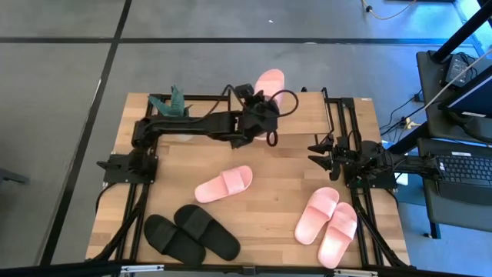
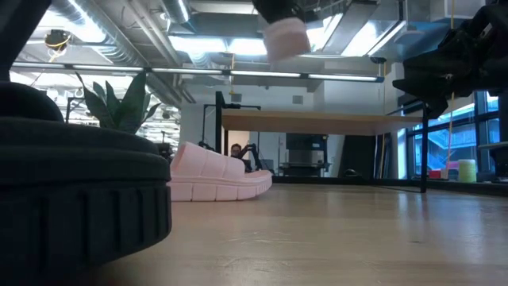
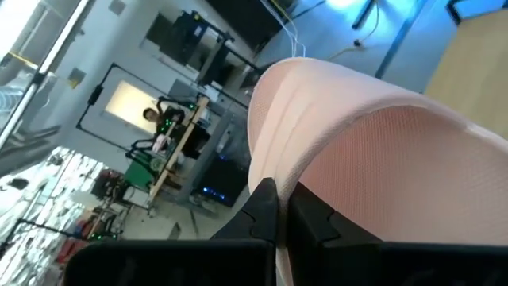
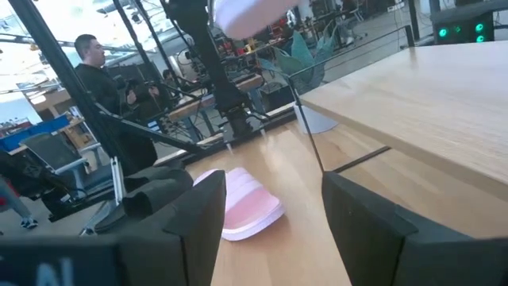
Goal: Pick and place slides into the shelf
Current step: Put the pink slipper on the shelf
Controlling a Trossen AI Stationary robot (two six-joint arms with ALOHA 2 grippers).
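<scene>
Pink slide (image 1: 270, 81) is hanging above the shelf (image 1: 307, 115), our left gripper (image 1: 265, 115) jaws clenching it; right gripper (image 1: 317, 151) is waiting released. Slides, plant (image 1: 171, 102) are crowding our worktop (image 1: 269, 215).

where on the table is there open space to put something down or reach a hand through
Bare wood lies between the lone pink slide and the pink pair, and left of that slide, ahead of the black pair. The back is crowded: the left claw holds a pink slide over the shelf; the open right claw waits alongside.

shelf (image 1: 307, 104) top open, plant (image 1: 173, 101) beside
</scene>
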